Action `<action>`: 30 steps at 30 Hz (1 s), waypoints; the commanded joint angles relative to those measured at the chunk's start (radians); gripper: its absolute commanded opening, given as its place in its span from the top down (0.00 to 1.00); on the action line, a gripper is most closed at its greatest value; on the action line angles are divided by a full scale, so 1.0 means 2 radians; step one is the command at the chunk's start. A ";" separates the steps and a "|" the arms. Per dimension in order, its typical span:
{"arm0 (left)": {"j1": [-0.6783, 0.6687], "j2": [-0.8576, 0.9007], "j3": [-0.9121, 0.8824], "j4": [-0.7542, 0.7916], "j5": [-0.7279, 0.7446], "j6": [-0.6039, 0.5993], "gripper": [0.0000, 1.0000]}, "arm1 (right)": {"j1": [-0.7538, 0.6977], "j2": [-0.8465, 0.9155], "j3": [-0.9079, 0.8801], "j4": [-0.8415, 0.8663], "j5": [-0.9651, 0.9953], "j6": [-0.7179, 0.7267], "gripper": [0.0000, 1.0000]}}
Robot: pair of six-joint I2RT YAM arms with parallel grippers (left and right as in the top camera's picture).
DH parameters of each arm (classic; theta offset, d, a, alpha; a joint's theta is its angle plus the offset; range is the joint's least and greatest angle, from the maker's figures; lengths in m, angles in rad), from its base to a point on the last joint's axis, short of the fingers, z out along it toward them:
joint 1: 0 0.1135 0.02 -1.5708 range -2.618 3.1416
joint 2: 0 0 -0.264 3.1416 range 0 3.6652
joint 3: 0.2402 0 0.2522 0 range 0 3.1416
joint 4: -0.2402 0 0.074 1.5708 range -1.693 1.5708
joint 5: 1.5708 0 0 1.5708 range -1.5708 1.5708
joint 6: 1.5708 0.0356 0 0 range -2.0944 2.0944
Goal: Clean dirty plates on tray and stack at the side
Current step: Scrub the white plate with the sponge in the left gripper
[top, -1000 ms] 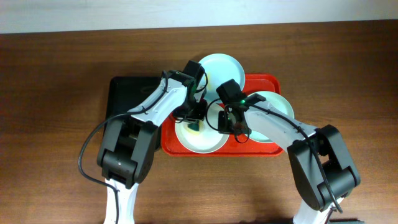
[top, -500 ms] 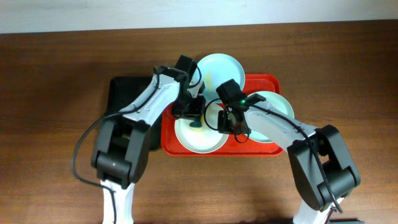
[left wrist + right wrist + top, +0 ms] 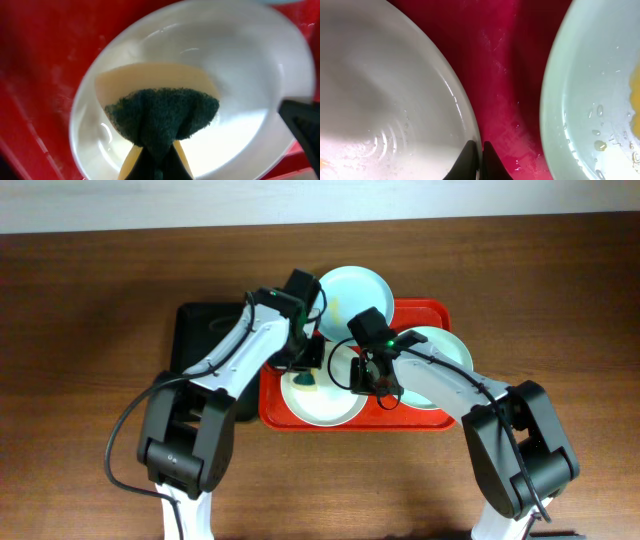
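**A:** Where is the plate being worked on?

**B:** The white plate (image 3: 325, 408) lies flat at the front-left of the red tray (image 3: 425, 310). It's round, so there's no long axis to line up on. The green-and-yellow sponge (image 3: 162, 115) rests inside its bowl.

**A:** And the fingers?

**B:** The left gripper (image 3: 156, 162) comes down from above, its fingers pressed together and pinching the sponge. The right gripper (image 3: 479, 160) sits at the plate's right rim, fingers closed with the rim edge running in between them. I judge that it is clamping the plate to steady it.

**A:** So what does the wipe turn on?

**B:** The bowl opens out from the sponge toward that clamped rim. The left arm is over the plate, so the scrubbing is its job. Strokes toward the right fingers risk a bump.

**A:** And the neighbours?

**B:** The pale green plate (image 3: 590, 100) is just beside the right gripper and carries a yellow smear. The pale blue plate (image 3: 352, 288) overhangs the tray's back edge.
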 commanded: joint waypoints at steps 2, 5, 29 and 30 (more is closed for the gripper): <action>-0.006 -0.007 -0.039 0.023 -0.012 -0.035 1.00 | 0.005 -0.004 -0.003 -0.001 0.005 -0.005 0.96; -0.006 -0.007 -0.053 0.020 -0.013 -0.035 1.00 | 0.005 -0.004 -0.003 -0.001 0.005 -0.005 0.96; -0.009 -0.007 -0.180 0.158 0.141 -0.051 1.00 | 0.005 -0.004 -0.003 0.000 0.005 -0.005 0.96; -0.009 -0.007 -0.180 0.170 0.170 -0.038 1.00 | 0.005 -0.004 -0.003 0.000 0.005 -0.005 0.96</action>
